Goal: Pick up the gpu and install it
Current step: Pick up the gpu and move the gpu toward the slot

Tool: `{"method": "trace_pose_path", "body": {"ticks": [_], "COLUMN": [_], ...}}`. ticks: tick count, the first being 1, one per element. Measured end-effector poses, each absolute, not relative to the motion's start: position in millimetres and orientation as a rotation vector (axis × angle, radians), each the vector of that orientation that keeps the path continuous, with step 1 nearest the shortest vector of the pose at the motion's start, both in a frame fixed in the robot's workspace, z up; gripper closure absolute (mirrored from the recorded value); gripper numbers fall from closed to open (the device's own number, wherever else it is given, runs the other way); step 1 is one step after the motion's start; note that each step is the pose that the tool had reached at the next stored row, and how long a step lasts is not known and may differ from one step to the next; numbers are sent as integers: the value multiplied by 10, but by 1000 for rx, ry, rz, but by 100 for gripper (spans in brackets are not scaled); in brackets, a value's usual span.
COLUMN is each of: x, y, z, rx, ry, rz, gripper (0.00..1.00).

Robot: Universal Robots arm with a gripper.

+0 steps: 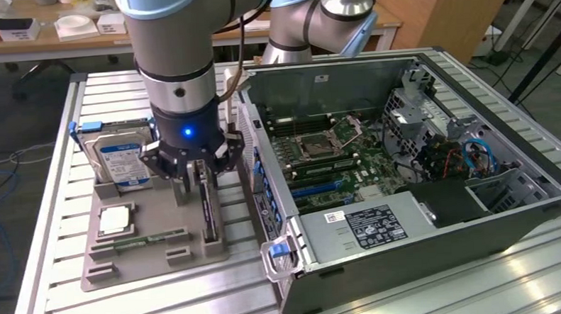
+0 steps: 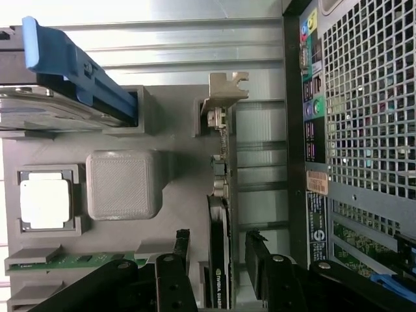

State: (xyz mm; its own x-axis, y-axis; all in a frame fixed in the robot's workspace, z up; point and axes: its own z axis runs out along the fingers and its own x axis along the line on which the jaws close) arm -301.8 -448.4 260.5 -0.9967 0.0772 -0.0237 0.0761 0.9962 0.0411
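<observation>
In the exterior view, you see the gripper low over the gpu. The gpu stands on edge in the gray tray on the counter, beside the open computer case. In the wrist view, your fingers are spread either side of the card, clear of it. The print on the card reads NVIDIA QUADRO.

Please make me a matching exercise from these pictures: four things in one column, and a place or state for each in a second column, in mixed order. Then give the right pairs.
Things:
1. gpu
2. hard drive
3. processor chip
4. pincer

Places or states:
A. lies flat in a square pocket of the tray
B. open, over the tray
C. thin dark card, on edge under the pincer
D. carries a blue-white label

Pairs: 1-C, 2-D, 3-A, 4-B
</observation>
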Motion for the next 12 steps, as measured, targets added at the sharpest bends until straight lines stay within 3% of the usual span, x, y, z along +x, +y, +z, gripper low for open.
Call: {"method": "trace_pose_path", "body": {"ticks": [12], "x": [-3018], "y": [-4539], "z": [2466], "rx": [119], "ry": [3114], "rz": [63], "gripper": [53]}}
